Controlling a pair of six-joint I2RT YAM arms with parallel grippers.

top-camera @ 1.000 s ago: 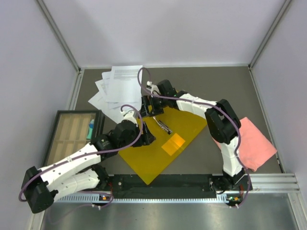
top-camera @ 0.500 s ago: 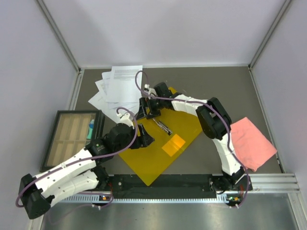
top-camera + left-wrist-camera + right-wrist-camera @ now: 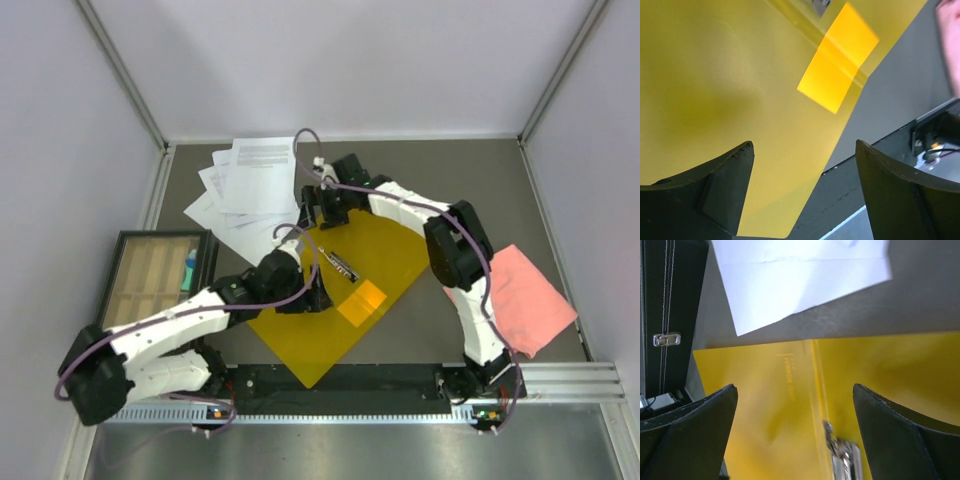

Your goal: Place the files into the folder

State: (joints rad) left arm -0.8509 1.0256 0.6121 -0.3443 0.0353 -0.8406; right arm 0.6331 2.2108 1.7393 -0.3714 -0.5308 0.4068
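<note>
Top external view: the folder (image 3: 385, 262) lies open and flat on the grey table (image 3: 500, 180). It is at the centre of the frame, turned diagonally, with its lower corner toward the arm bases. The files (image 3: 250, 180) lie fanned in a loose pile at the upper left, just beyond the folder's upper-left edge. The top sheet has a block of black print along its far edge, too small to read. A metal clip (image 3: 342, 265) lies along the folder's middle fold. A deeper orange rectangle (image 3: 362, 302) sits just below it, perhaps a label seen through the cover. The left gripper (image 3: 312, 292) hovers over the folder's left half. The right gripper (image 3: 325, 215) is over the folder's upper corner, next to the papers. A pink cloth (image 3: 525, 298) lies at the right, apart from the folder. A black case (image 3: 150, 282) with a pale interior sits at the left edge.

In the left wrist view the fingers (image 3: 725, 185) stand wide apart and hold nothing. Yellow folder fills the left and centre of the frame beneath them, and the plain orange rectangle is at upper centre.

In the right wrist view the fingers (image 3: 695, 430) are likewise spread wide and hold nothing above the folder. A thin line of pale lettering (image 3: 787, 375) runs beside the fold, too blurred to read. A white sheet fills the top of the frame, just above the folder's edge. The case's metal latch (image 3: 666, 339) shows at the left.
</note>
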